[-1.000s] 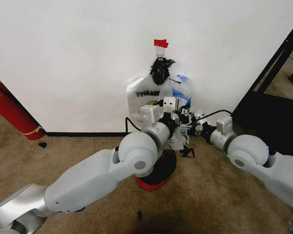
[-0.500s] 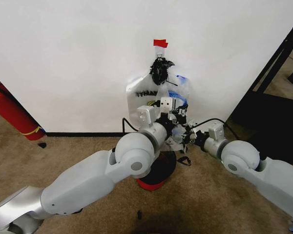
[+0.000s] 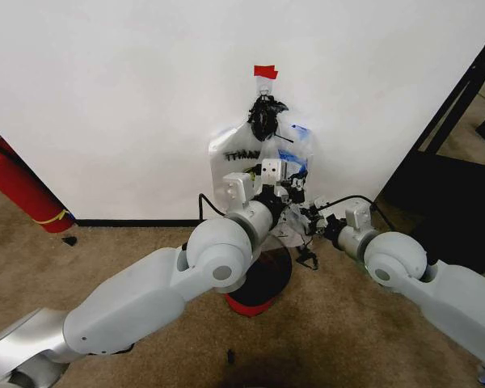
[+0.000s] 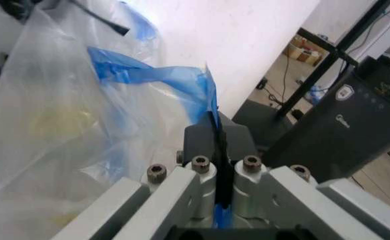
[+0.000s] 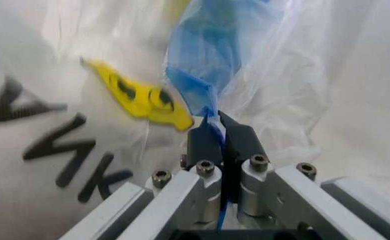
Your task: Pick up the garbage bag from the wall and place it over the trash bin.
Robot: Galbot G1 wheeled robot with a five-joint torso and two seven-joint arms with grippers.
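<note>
Grippers both clamped on the garbage bag (image 3: 255, 158), which hangs on the wall (image 3: 129, 97) from a small hook (image 3: 264, 85) under a red tape strip (image 3: 265, 72). Left gripper (image 3: 281, 182) sits at the bag's right edge; left wrist view shows its jaws closed tight on a blue fold of film (image 4: 216, 150). Right gripper (image 3: 311, 217) is lower, near the bag's bottom edge; right wrist view shows its jaws pinched shut on blue film beside the yellow smiley face (image 5: 138, 97).

Change over the last second: right gripper has dropped a little and its jaws have closed from wide open to shut; the two grippers sit close together on the bag, as before. Left arm has crept slightly to the left. Bag has not come off; black knot (image 3: 266, 115) of bunched bags is where it was, just under the hook.

Trash bin (image 3: 259, 283), black with red base, stands on the carpet directly under the bag, partly hidden by the left forearm. Red fire extinguisher (image 3: 20, 190) off to the left, not involved.

Judgement: both-handed grasp looks established, lift-off from the hook not yet done. Thin film could tear or slip if pulled against the knot.
</note>
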